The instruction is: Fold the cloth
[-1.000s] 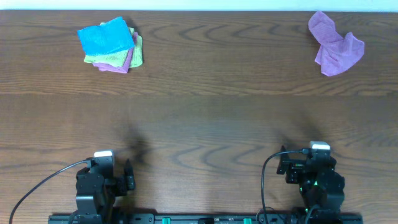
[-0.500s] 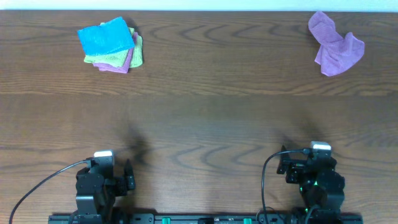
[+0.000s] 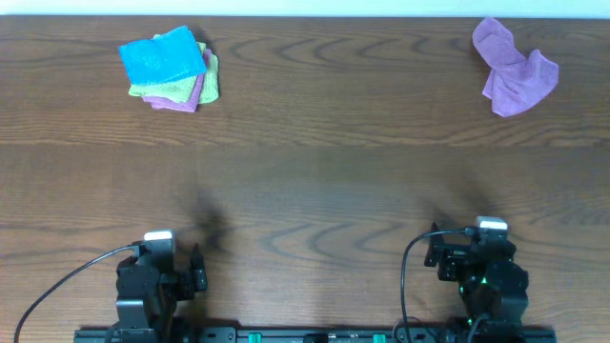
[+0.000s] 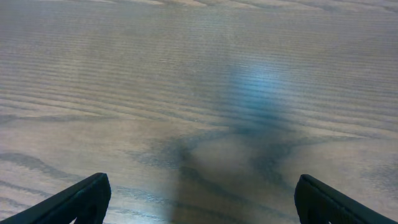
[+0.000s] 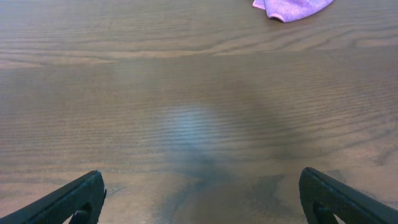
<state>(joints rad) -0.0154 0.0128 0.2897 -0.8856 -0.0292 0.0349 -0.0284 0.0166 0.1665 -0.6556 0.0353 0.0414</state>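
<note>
Presently: cloth [image 3: 162, 57] folded atop stack [image 3: 195, 90], far-left counter [image 3: 315, 181]. Left pincer [image 4: 200, 194] and right pincer [image 5: 202, 190] at near edge, wide, empty. Fold seemingly complete; otherwise long left reach needed.

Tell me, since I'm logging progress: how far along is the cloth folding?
Done: the blue cloth lies folded on the green and purple pile. In hand: nothing; the left gripper and right gripper sit open and empty. Left: apparently nothing, though another purple cloth lies crumpled.
</note>
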